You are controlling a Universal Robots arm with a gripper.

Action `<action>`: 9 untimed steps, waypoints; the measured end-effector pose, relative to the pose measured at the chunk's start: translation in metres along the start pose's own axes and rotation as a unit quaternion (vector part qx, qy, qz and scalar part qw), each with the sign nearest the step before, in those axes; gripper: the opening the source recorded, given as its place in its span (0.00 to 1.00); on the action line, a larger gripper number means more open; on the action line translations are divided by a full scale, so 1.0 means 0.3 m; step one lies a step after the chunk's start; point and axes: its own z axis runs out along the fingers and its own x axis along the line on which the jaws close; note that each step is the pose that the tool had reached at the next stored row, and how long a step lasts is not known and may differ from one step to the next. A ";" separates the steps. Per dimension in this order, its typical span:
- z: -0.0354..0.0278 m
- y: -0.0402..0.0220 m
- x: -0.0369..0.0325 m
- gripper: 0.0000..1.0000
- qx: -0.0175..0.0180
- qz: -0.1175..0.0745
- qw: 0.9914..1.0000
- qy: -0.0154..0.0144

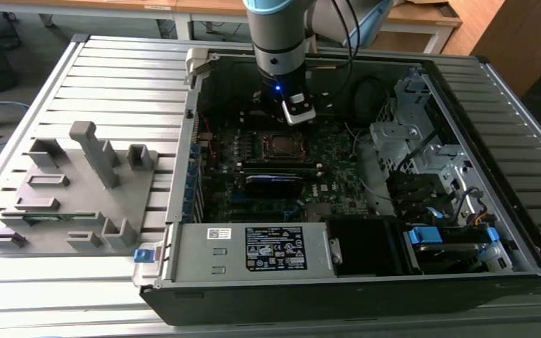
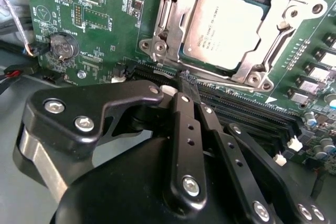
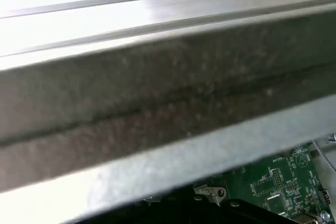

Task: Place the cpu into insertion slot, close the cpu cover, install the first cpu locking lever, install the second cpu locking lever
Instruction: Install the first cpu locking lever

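Observation:
The cpu [image 2: 226, 27], a flat square chip with a dull grey metal top, lies in the insertion slot [image 2: 153, 45] on the green motherboard. The silver cpu cover [image 2: 169, 3] lies flat around it, and the chip shows through its window. I cannot tell how the locking levers stand. My black gripper [image 2: 189, 83] hovers just beside the socket's edge, over the long black memory slots. Its fingers [image 2: 181, 114] are pressed together with nothing between them. In the exterior view the gripper [image 1: 290, 120] hangs inside the open computer case, just behind the socket [image 1: 280, 144].
The computer case [image 1: 496, 70] lies open on a slatted metal table [image 1: 120, 77]. A grey fixture [image 1: 73, 190] with upright pegs stands at the exterior view's left. Drive cages and cables [image 1: 421, 162] fill the case's right side. The case wall [image 3: 157, 108] is close in the first wrist view.

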 end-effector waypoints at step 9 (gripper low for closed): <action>0.002 0.018 0.005 0.10 0.000 0.000 1.000 0.000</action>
